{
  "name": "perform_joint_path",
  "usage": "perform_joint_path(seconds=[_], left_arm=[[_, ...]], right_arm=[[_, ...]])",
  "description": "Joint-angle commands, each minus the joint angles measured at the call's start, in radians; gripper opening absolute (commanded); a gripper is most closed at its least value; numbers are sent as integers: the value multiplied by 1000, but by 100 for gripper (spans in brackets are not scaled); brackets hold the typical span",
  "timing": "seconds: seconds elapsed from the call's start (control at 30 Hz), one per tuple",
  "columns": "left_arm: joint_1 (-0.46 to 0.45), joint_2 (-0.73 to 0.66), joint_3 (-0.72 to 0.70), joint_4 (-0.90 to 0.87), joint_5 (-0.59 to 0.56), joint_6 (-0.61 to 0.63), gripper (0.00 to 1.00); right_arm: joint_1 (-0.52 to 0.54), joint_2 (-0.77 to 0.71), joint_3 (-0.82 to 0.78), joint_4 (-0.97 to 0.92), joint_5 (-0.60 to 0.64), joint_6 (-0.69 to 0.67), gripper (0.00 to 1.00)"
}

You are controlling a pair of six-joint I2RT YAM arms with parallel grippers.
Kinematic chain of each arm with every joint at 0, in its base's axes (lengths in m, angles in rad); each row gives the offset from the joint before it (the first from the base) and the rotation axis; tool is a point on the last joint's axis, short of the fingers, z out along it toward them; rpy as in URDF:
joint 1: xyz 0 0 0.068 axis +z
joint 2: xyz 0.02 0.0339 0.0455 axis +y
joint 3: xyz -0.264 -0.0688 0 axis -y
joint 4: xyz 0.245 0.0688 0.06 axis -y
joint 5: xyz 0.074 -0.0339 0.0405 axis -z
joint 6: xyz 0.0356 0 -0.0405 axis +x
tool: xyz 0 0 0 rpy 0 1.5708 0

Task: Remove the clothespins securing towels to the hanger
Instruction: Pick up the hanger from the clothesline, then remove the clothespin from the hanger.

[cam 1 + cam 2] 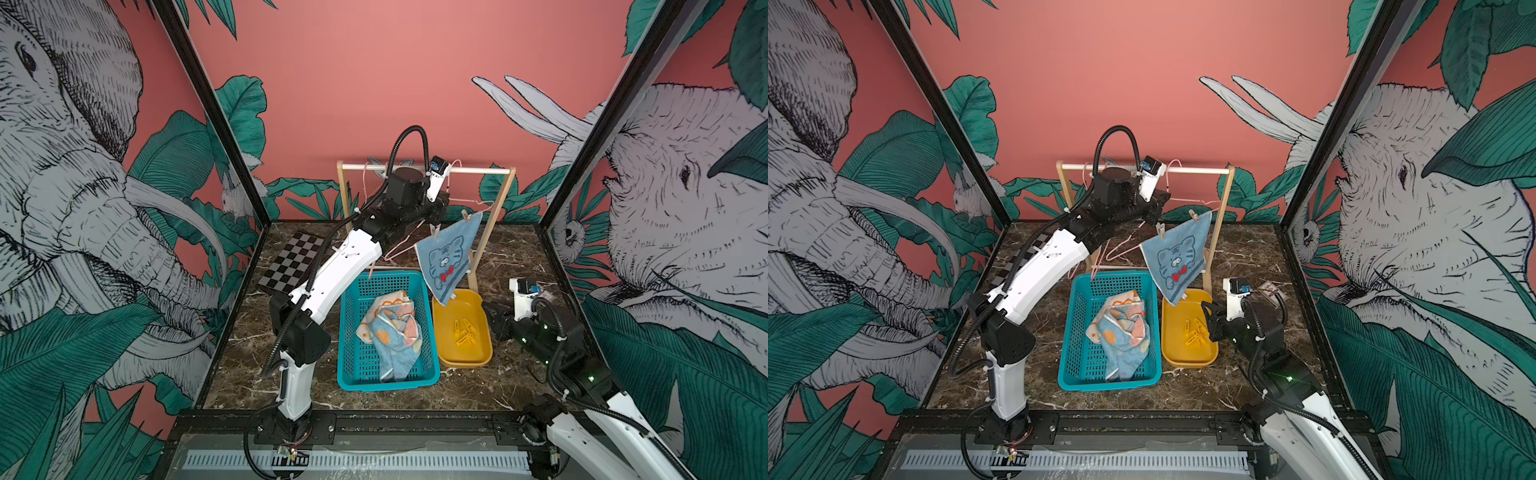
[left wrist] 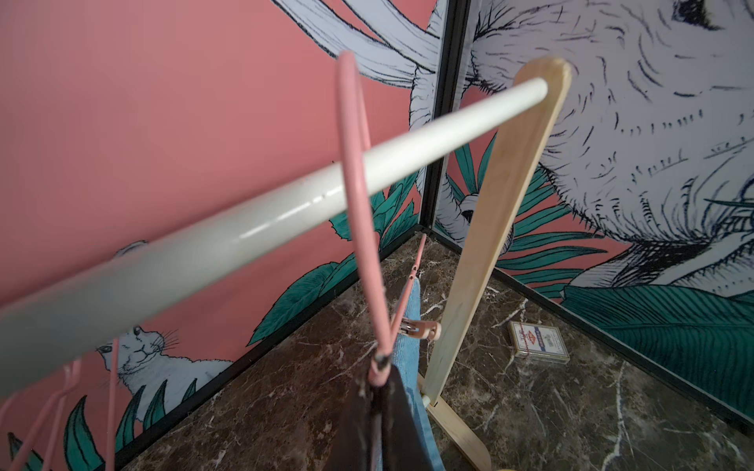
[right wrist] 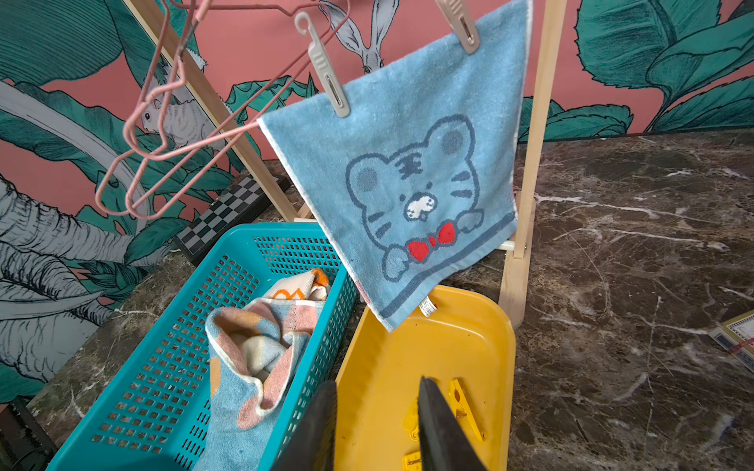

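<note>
1. Blue towel (image 1: 446,259) hangs from a pink hanger (image 2: 361,228) by two tan clothespins (image 3: 326,69), low corner over the 12 o'clock rim of the yellow tray (image 1: 469,356)
2. Bare worktop (image 1: 469,388) at the tray's 6 o'clock
3. Left fingers (image 2: 402,424) pinched tight on the hanger's neck
4. Right fingers (image 3: 440,428) partly apart, empty, at the tray's 3 o'clock edge

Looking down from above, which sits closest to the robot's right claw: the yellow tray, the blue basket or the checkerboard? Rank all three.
1. The yellow tray: right beside the right gripper, towards the table's middle.
2. The blue basket: beyond the tray, mid-table.
3. The checkerboard: farthest, at the back on the left arm's side.
</note>
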Motion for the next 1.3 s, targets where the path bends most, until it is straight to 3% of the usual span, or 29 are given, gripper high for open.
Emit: perform_joint_path(seconds=[0.0, 0.23, 0.47, 0.7, 0.87, 1.1, 1.27], left_arm=[[3, -91, 9, 38, -3, 2, 0], [3, -174, -77, -3, 26, 17, 0], [3, -358, -260, -5, 40, 50, 0], [18, -450, -304, -123, 31, 62, 0], [57, -495, -312, -171, 116, 25, 0], [81, -524, -334, -202, 270, -22, 0], [81, -516, -347, -204, 338, -43, 0]], right_arm=[[-4, -8, 44, -12, 14, -20, 33], [-5, -11, 107, -102, -6, -81, 34], [-5, 5, 188, -159, -82, -157, 34], [-5, 76, 335, -239, -306, -253, 33], [-5, 115, 418, -293, -341, -325, 32], [15, 150, 478, -324, -580, -356, 32], [63, 187, 499, -395, -512, -410, 32]])
